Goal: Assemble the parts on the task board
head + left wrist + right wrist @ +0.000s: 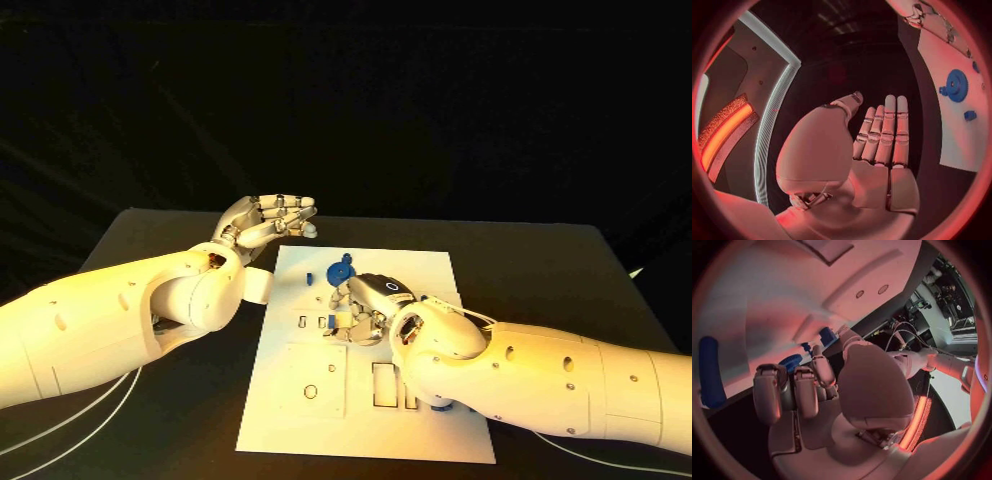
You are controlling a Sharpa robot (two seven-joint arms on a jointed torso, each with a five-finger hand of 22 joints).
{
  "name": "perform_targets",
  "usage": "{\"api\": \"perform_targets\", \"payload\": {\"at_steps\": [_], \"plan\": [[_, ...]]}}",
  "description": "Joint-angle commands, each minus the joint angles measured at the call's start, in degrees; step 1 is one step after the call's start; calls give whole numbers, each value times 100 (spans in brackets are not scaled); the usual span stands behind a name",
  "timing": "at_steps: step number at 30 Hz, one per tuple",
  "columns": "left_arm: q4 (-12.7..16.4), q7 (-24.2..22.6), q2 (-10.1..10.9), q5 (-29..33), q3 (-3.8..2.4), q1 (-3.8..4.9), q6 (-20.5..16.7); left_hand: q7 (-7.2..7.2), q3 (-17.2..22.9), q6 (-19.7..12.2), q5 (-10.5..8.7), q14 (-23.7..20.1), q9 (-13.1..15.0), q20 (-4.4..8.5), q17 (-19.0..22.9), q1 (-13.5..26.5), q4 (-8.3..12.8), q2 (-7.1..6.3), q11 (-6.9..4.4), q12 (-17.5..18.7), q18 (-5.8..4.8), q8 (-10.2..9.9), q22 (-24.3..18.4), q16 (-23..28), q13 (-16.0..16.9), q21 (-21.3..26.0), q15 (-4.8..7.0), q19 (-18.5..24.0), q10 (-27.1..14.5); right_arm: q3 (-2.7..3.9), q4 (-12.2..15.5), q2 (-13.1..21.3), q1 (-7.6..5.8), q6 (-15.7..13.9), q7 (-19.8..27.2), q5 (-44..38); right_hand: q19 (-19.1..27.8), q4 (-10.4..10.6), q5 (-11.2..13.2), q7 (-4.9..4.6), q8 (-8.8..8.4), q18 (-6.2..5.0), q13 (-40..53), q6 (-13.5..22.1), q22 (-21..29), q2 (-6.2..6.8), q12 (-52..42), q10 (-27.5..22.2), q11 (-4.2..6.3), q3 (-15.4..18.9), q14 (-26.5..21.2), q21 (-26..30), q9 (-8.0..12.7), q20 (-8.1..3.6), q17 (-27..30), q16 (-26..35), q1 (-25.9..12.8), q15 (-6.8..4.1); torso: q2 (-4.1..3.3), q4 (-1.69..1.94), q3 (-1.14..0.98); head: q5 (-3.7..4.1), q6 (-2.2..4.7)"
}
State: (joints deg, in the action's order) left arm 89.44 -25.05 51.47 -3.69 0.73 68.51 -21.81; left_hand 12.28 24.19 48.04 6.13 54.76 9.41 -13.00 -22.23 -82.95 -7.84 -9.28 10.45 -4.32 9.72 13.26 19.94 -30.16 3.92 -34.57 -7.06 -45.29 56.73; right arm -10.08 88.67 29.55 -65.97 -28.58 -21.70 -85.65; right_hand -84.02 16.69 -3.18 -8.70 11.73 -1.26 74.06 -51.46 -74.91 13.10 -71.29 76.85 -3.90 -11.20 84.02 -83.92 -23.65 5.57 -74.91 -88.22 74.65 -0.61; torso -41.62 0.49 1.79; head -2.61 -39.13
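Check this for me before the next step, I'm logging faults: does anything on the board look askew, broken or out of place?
Nothing stands out. The task board lies flat on the table, the blue gear sits on it near its far end, and the right hand works over the board's middle. The left hand hovers off the board, fingers extended, holding nothing.

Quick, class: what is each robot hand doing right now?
Left hand: open, holding nothing, off the task board.
Right hand: fingers curled over the board; cannot tell if it holds anything.
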Motion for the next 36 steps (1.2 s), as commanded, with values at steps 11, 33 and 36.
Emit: {"api": "perform_targets", "payload": {"at_steps": [11,33,36], "plan": [[-174,1144,42,-1597,-2,5,537,49,-1065,-193,-11,369,203,119,-597,579,-789,-150,-167,-1180,81,359,149,-1171,533,-394,183,-342,370,49,675,874,-393,-87,1159,1096,-60,-1,-108,-68,-27,-102,34,203,-1089,-197,-52,-44,-70,226,492,374,47,97,-1119,58,208,106,90,-26,-30,-36,-24],[-251,5041,-290,-4881,-17,88,2623,-728,-2121,-277,50,3185,2328,867,-5653,1630,-901,623,-942,-6512,-395,3370,4220,-5493,4819,-4300,936,-2616,1101,105,404,1969,-1287,-165,1711,3388,-66,-18,-649,-30,146,-105,63,118,-1090,-405,-125,-26,-32,-71,487,410,30,71,-1100,74,380,74,292,-58,-95,-104,-166],[-331,5247,-437,-5208,-15,118,2945,-736,-2132,-309,47,3225,2385,881,-5768,1647,-904,704,-953,-6539,-418,3395,4340,-5546,4849,-4366,948,-2697,1110,105,341,1966,-1296,-172,1739,3399,-65,-22,-664,-30,150,-106,66,118,-1089,-400,-130,-22,-31,-79,488,414,31,70,-1102,73,388,73,297,-58,-99,-85,-191]]}}
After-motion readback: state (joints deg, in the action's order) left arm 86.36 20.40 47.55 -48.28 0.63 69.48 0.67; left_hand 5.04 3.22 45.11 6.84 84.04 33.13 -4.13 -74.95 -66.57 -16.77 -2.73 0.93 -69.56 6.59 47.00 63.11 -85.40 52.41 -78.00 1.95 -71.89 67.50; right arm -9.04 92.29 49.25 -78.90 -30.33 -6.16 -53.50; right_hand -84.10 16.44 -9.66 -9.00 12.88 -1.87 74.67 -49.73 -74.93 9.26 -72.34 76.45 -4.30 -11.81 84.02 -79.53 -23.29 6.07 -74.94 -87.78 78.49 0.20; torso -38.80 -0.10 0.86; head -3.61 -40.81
